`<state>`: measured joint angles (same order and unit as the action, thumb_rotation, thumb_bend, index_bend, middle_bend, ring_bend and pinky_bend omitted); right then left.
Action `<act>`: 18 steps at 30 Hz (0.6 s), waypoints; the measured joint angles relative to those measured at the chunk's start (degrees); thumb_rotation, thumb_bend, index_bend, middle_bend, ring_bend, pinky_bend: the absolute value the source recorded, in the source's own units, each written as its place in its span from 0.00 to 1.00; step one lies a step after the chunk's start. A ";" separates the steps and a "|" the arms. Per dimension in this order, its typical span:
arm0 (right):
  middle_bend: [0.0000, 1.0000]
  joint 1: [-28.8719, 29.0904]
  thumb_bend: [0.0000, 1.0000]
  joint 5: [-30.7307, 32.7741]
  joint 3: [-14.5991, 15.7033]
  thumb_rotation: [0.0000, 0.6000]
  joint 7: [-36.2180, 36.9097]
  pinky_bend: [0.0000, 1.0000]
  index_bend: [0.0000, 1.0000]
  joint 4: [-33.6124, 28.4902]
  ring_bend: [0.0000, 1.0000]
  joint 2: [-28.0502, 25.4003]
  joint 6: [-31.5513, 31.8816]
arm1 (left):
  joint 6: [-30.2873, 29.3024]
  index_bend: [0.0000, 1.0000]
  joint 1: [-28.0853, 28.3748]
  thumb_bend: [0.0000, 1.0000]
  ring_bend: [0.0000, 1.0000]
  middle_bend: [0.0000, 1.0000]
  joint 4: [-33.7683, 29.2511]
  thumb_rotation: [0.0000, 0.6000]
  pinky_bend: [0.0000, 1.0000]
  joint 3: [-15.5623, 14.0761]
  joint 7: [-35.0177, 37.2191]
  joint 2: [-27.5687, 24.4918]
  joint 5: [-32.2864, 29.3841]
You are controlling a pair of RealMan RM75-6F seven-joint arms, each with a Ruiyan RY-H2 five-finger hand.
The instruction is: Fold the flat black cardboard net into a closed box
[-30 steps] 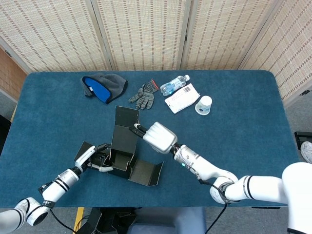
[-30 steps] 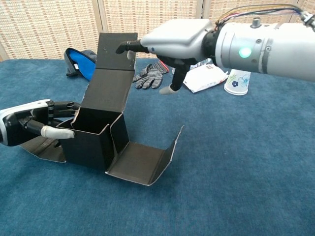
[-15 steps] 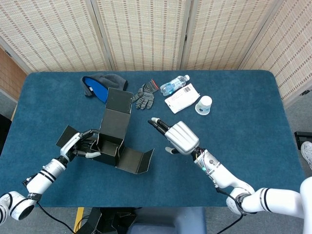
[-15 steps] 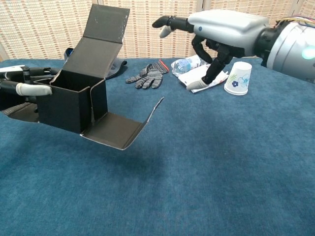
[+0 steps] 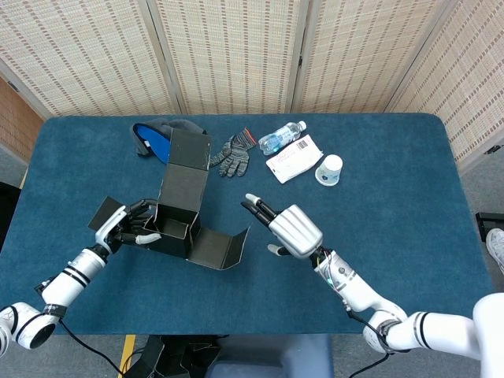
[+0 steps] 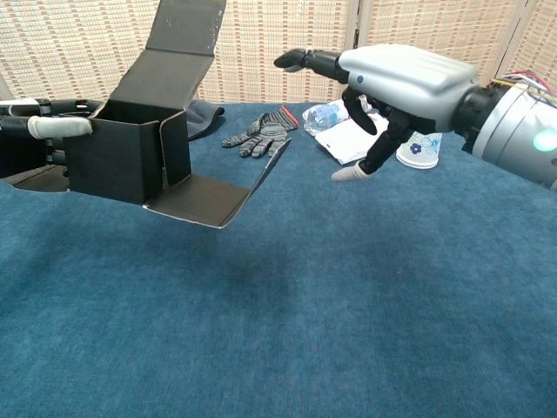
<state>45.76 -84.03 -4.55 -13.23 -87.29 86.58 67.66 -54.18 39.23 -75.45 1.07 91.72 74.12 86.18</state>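
The black cardboard box (image 5: 183, 218) (image 6: 130, 161) is partly folded: its walls stand up, its tall lid flap (image 6: 183, 39) points upward, and one side panel (image 5: 224, 249) lies open to the right. My left hand (image 5: 128, 227) (image 6: 39, 139) grips the box's left wall, with its thumb over the top edge, and holds the box lifted off the table. My right hand (image 5: 287, 228) (image 6: 383, 83) hovers to the right of the box, apart from it, fingers spread and holding nothing.
At the back of the blue table (image 5: 394, 181) lie a grey and blue cap (image 5: 161, 140), a grey glove (image 5: 231, 155), a water bottle (image 5: 281, 136), a white packet (image 5: 294, 159) and a paper cup (image 5: 329, 169).
My left hand lifted the box up and to the left. My right hand moved away from the lid flap and drew back to the right.
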 measured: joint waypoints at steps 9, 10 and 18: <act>0.00 -1.68 0.00 -3.10 -1.49 1.00 -1.97 0.96 0.00 6.88 0.66 9.22 5.83 | 0.86 0.29 0.31 0.09 0.66 0.30 -1.90 1.00 0.68 1.72 3.37 -1.28 -0.63; 0.00 -1.77 0.00 -3.39 -1.70 1.00 -2.08 0.96 0.00 7.62 0.65 10.16 6.26 | 1.03 0.29 0.34 0.09 0.66 0.30 -2.16 1.00 0.68 1.88 3.69 -1.46 -0.73; 0.00 -1.44 0.00 -5.48 -4.32 1.00 -2.98 0.96 0.00 13.42 0.63 17.10 8.88 | 2.16 0.29 0.47 0.09 0.66 0.30 -3.85 1.00 0.68 2.71 3.97 -2.25 -1.15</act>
<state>44.33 -89.51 -8.87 -16.21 -73.88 103.69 76.54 -52.03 39.70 -79.30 3.78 95.69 71.87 85.02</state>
